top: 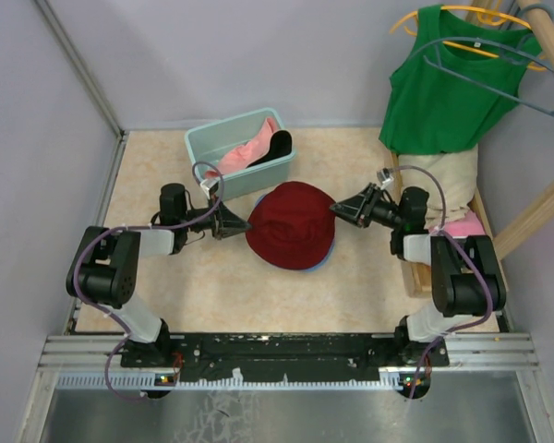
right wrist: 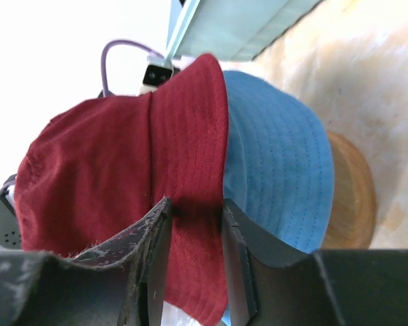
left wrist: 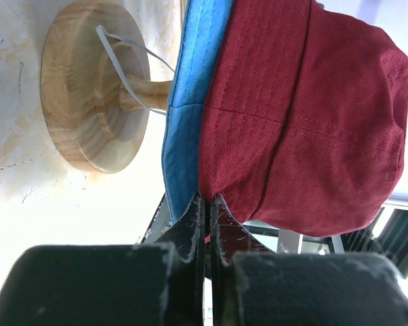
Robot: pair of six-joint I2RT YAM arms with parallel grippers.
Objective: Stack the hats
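Note:
The dark red hat [top: 291, 224] sits on top of the blue hat [top: 319, 267], whose brim shows at the lower right edge and the upper left. Both rest on a round wooden stand [left wrist: 88, 88]. My left gripper [top: 243, 224] is shut on the left brim of the dark red hat [left wrist: 299, 115], just beside the blue hat [left wrist: 190, 102]. My right gripper [top: 337, 210] is at the right brim. Its jaws stand apart with the red brim [right wrist: 190, 136] between them and the blue hat [right wrist: 279, 170] beside. Beige fabric [top: 448, 180] and pink fabric [top: 464, 225] lie at the right.
A teal basket [top: 223, 135] holding pink cloth [top: 249, 152] and a black item stands at the back left. A green tank top [top: 448, 83] hangs on a hanger at the back right, over a wooden rack [top: 535, 208]. Walls close in both sides.

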